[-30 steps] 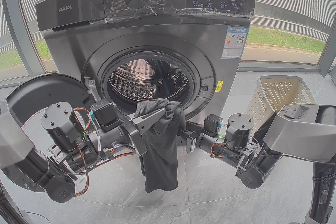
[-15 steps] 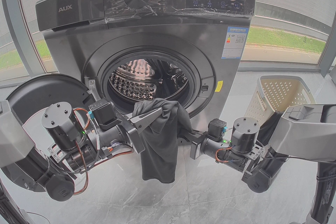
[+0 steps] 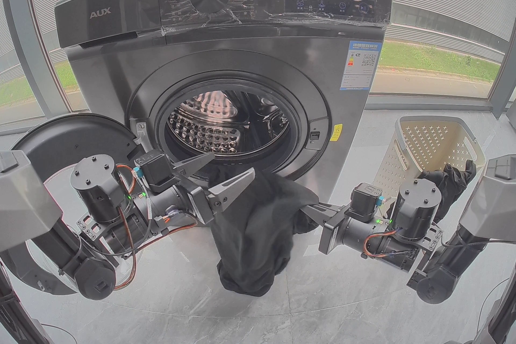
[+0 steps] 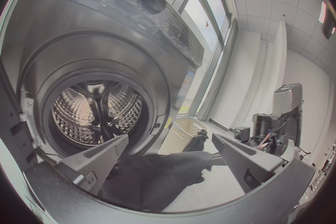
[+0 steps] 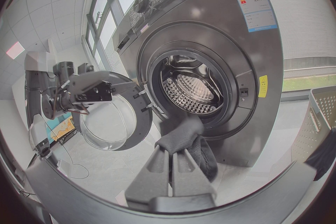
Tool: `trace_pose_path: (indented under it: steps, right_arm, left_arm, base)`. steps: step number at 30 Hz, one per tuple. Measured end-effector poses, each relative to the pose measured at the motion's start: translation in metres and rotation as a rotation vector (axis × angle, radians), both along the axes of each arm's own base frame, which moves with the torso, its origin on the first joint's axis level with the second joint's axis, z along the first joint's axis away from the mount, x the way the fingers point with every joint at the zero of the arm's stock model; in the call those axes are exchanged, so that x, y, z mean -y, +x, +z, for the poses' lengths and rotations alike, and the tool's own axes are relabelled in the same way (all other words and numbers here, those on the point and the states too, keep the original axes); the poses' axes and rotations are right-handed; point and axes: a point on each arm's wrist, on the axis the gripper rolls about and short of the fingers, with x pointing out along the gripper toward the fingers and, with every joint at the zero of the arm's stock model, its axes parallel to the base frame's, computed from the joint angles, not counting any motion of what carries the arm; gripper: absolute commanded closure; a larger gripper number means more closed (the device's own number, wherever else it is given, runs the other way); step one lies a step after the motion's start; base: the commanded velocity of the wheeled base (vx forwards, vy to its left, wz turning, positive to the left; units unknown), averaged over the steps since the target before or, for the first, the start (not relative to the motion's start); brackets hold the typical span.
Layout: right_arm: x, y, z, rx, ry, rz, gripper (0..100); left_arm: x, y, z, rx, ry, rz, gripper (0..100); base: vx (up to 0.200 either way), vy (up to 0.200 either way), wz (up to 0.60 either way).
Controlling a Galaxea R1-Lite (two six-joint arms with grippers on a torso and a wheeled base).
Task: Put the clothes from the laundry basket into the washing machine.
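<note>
Half of the laundry basket (image 3: 430,138), at 4 o'clock from the washing machine (image 3: 226,44), is hidden behind the right arm, so its bottom cannot be seen. A black cloth (image 3: 450,183) hangs over its near rim.

In the head view the right gripper (image 5: 171,152) has its tips buried in the dark garment (image 3: 258,232). Its wrist view shows the jaws pressed together on a fold of that fabric. The garment hangs at 6 o'clock below the drum (image 3: 226,124), covering the lower lip of the opening in the head view. Whether its hem meets the floor is unclear.

Since a second ago the left gripper (image 3: 232,163) has let go. It was clamped on the cloth's top, and now its jaws stand wide apart at 9 o'clock of the garment. The right arm has drawn back toward 4 o'clock, spreading the fabric sideways and uncovering the basket's cloth.

The drum shows its perforated steel wall, and the garment is not yet inside it. The door (image 3: 64,141) stands swung open at 8 o'clock.
</note>
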Motion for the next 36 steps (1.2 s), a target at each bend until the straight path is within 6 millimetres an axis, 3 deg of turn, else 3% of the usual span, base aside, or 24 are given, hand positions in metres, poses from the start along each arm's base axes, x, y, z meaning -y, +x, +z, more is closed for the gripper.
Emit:
trace_pose_path:
  steps: [8, 19, 30, 36]
  right_arm:
    - [0.003, -0.004, 0.007, 0.011, 0.013, -0.010, 100]
    - [-0.001, 0.002, 0.018, 0.053, 0.047, -0.037, 100]
    - [-0.027, 0.012, 0.044, 0.105, 0.153, -0.056, 100]
    - [-0.045, 0.011, 0.055, 0.099, 0.198, -0.048, 100]
  left_arm:
    - [-0.006, 0.006, -0.008, -0.018, 0.015, 0.030, 0]
    - [-0.003, -0.007, -0.019, -0.056, 0.054, -0.007, 0]
    - [0.005, -0.027, -0.041, -0.059, 0.192, -0.084, 0]
    - [0.017, -0.019, -0.053, -0.068, 0.210, -0.095, 0]
  base:
    - [0.000, 0.000, 0.00]
    - [0.000, 0.000, 0.00]
    - [0.000, 0.000, 0.00]
    - [0.000, 0.000, 0.00]
